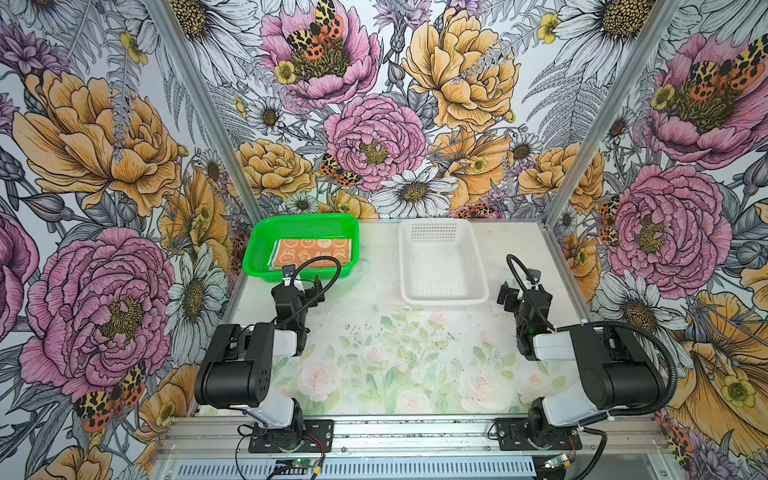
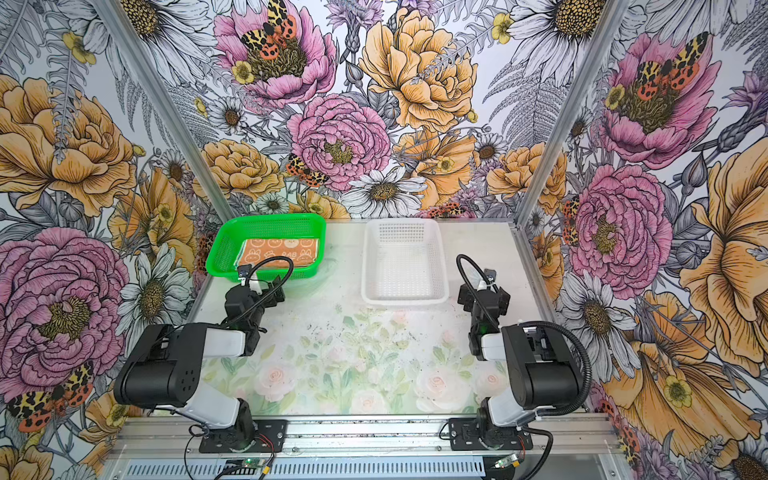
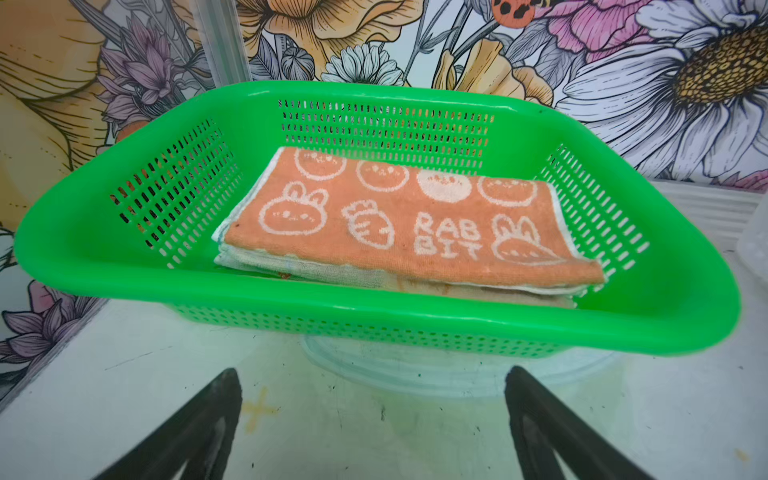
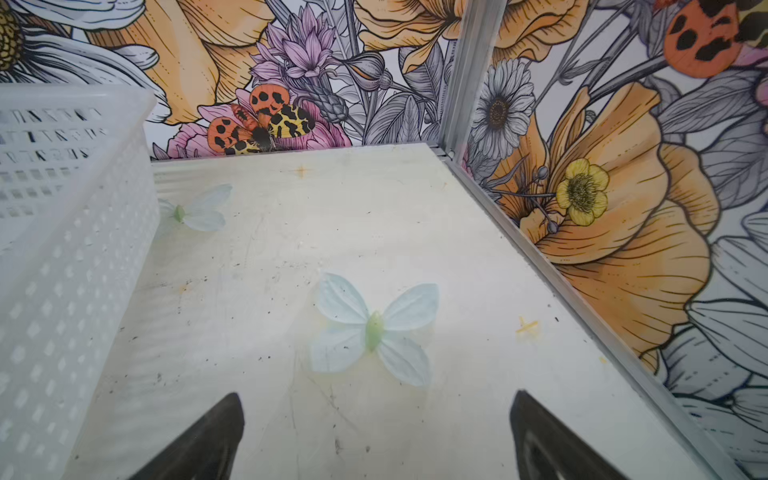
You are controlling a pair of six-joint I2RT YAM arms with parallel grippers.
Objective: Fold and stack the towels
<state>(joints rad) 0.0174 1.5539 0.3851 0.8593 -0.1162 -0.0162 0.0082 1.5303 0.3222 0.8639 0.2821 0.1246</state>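
**Though both grippers stand empty, the stack is not yet safe**

Since the left gripper and the right gripper hover low over the table with jaws spread wide and nothing held, any trouble lies in the next reach. Beyond the left one, at the far left corner, the green basket holds the towels. The orange towel lies folded on top, with paler folded layers under it, their colours hard to tell. The basket seems to rest on a clear round thing, so a pinch that catches the mesh wall could rock or drag it. A shallow pinch might lift one layer alone and unfold it. The white basket, along the far edge, is empty.
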